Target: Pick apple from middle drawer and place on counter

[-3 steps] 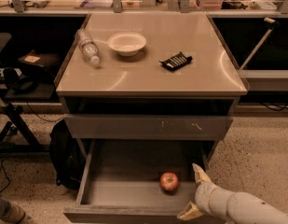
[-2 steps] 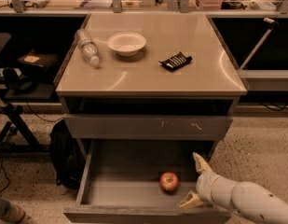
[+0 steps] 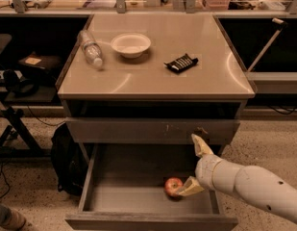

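Note:
The red apple (image 3: 173,186) lies on the grey floor of the pulled-out middle drawer (image 3: 133,198), right of centre. My gripper (image 3: 194,166) comes in from the lower right on a white arm and hangs over the drawer's right side, just right of the apple. It is open: one finger (image 3: 201,146) points up toward the scratched drawer front (image 3: 138,130), the other (image 3: 189,187) hangs above the apple, covering its lower right edge in view. The beige counter (image 3: 157,76) tops the cabinet above.
On the counter stand a white bowl (image 3: 131,44), a lying plastic bottle (image 3: 92,50) and a dark snack packet (image 3: 181,62). A black backpack (image 3: 66,160) sits on the floor left of the cabinet. Dark shelving flanks both sides.
My gripper has moved up and a little left; its lower finger now covers the apple's lower right edge in view. The apple has not moved.

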`<action>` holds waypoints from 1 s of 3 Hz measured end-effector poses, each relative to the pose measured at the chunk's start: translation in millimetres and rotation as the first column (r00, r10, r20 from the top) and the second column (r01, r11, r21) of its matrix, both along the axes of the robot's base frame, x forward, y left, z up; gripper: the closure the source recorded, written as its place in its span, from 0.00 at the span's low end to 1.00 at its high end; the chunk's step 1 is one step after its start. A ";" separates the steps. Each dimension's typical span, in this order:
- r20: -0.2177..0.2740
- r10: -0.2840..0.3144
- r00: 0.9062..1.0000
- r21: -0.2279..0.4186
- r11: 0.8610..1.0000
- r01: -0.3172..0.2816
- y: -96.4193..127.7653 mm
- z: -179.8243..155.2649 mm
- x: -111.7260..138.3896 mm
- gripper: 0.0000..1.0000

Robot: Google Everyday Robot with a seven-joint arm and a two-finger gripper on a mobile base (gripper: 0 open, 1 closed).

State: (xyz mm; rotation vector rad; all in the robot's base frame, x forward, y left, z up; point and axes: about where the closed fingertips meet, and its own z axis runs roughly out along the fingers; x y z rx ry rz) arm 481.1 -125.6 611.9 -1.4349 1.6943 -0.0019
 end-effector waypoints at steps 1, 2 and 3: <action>0.007 -0.012 1.000 -0.062 0.998 0.013 0.6 -3.7 2.5 0.00; 0.011 -0.167 0.986 -0.118 0.979 0.167 -28.1 3.1 -6.4 0.00; 0.040 -0.249 0.968 -0.139 0.958 0.252 -49.3 13.9 -11.4 0.00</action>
